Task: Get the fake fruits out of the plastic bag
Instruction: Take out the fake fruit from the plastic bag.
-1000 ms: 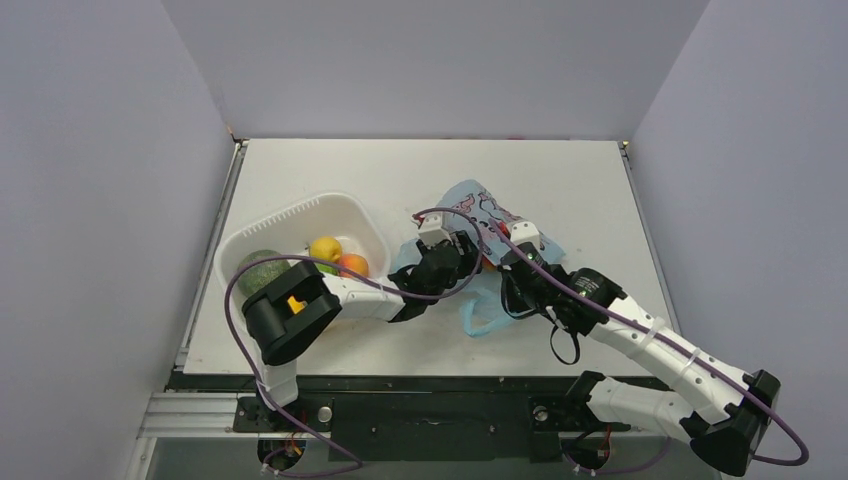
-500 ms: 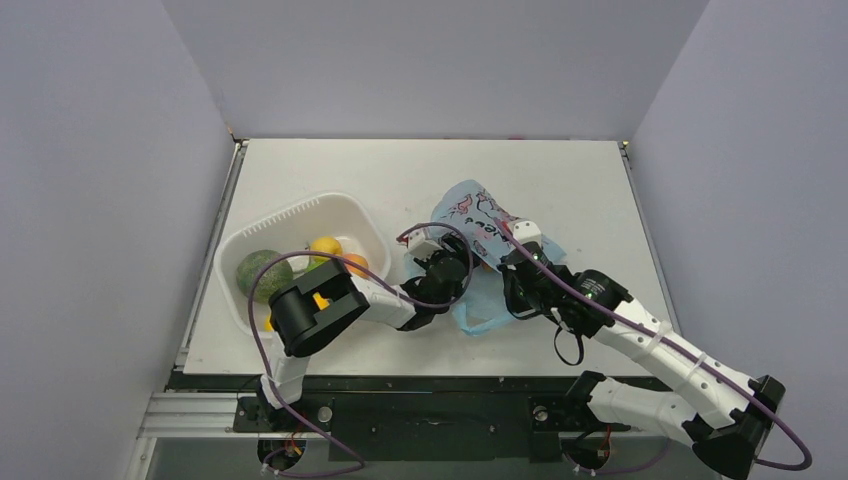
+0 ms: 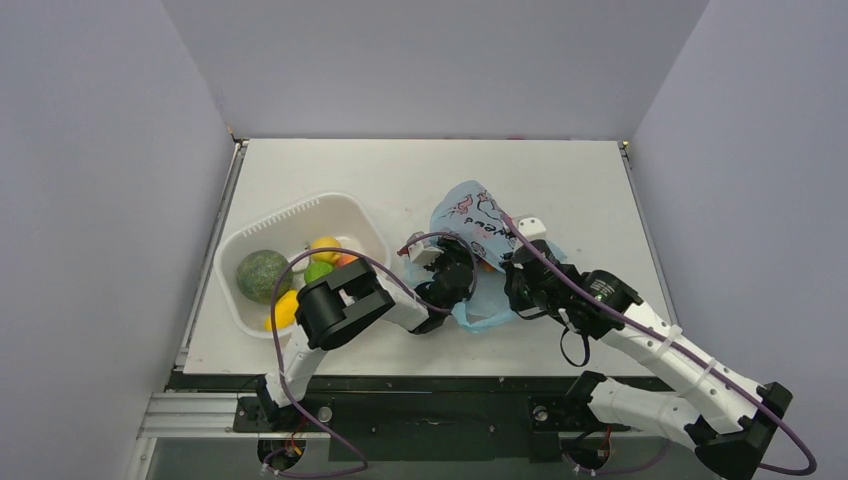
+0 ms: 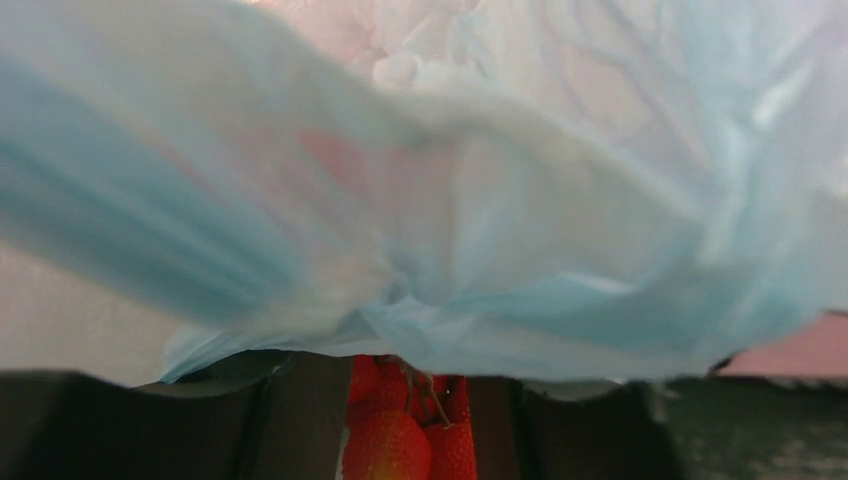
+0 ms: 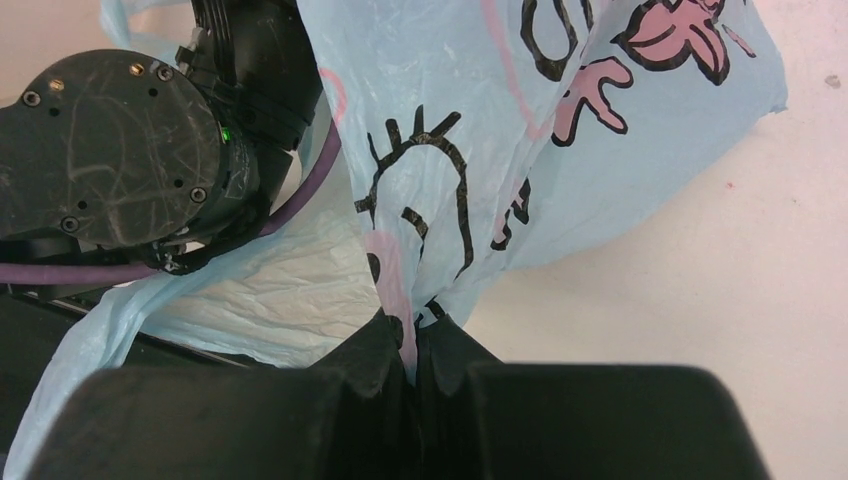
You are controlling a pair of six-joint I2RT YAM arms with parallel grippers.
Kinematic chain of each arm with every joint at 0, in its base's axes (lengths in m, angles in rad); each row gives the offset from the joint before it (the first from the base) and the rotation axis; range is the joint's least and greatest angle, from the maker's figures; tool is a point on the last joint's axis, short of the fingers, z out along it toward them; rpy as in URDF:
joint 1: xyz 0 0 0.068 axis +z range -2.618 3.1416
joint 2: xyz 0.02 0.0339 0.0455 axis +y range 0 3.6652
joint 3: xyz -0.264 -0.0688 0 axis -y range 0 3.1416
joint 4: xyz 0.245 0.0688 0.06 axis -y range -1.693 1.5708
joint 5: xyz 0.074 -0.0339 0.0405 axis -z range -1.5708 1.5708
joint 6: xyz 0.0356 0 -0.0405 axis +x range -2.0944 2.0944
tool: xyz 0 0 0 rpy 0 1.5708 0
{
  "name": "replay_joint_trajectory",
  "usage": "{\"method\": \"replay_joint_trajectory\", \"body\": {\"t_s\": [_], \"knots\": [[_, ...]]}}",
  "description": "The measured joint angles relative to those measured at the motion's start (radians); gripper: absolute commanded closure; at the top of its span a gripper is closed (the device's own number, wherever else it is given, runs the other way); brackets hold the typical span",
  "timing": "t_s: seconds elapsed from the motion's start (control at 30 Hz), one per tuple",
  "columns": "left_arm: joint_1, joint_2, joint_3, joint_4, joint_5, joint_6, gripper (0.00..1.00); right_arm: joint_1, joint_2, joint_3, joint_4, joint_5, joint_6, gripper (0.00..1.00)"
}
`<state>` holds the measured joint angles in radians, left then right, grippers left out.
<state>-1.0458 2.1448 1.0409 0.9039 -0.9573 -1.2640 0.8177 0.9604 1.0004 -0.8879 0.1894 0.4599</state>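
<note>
The light-blue plastic bag (image 3: pixel 478 222) with pink prints lies mid-table; it fills the left wrist view (image 4: pixel 480 200) and shows in the right wrist view (image 5: pixel 520 130). My left gripper (image 3: pixel 447 272) sits at the bag's mouth, closing on a red berry cluster (image 4: pixel 405 435) between its dark fingers (image 4: pixel 290 420), with bag film draped over it. My right gripper (image 5: pixel 415 330) is shut, pinching a fold of the bag, and holds it raised; in the top view it (image 3: pixel 518 280) is at the bag's near right edge. An orange-red piece (image 3: pixel 488 265) peeks from the bag. Other fruits are hidden.
A white slotted tub (image 3: pixel 300 215) at the left holds a round green melon (image 3: pixel 262 272), a yellow piece (image 3: pixel 324 246), a lime-green piece (image 3: pixel 317 270), a peach piece and a yellow-orange piece (image 3: pixel 283 310). My left arm's wrist body (image 5: pixel 110 150) is close to my right gripper.
My left gripper has moved a little toward the far edge, at the bag's mouth. The left arm's elbow has swung right, uncovering the tub's fruits. My right gripper has kept its pinch on the bag.
</note>
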Motion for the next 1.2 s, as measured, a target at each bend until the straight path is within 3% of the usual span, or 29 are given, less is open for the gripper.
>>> {"method": "replay_joint_trajectory", "body": {"t_s": [0.13, 0.2, 0.47, 0.9, 1.2], "knots": [[0.006, 0.016, 0.006, 0.053, -0.008, 0.010, 0.91, 0.000, -0.005, 0.000, -0.011, 0.001, 0.000, 1.00], [0.013, 0.018, 0.005, 0.077, -0.007, 0.009, 1.00, 0.000, -0.008, 0.000, -0.013, 0.002, -0.001, 1.00], [0.021, -0.009, -0.060, 0.156, 0.044, 0.090, 1.00, 0.000, -0.014, -0.002, -0.012, 0.008, 0.001, 1.00], [-0.069, -0.384, -0.263, 0.160, 0.122, 0.361, 1.00, -0.007, -0.045, -0.093, 0.027, 0.089, 0.054, 1.00], [-0.135, -0.573, -0.280, 0.008, 0.174, 0.481, 1.00, -0.014, -0.084, -0.125, 0.060, 0.132, 0.110, 1.00]]}}
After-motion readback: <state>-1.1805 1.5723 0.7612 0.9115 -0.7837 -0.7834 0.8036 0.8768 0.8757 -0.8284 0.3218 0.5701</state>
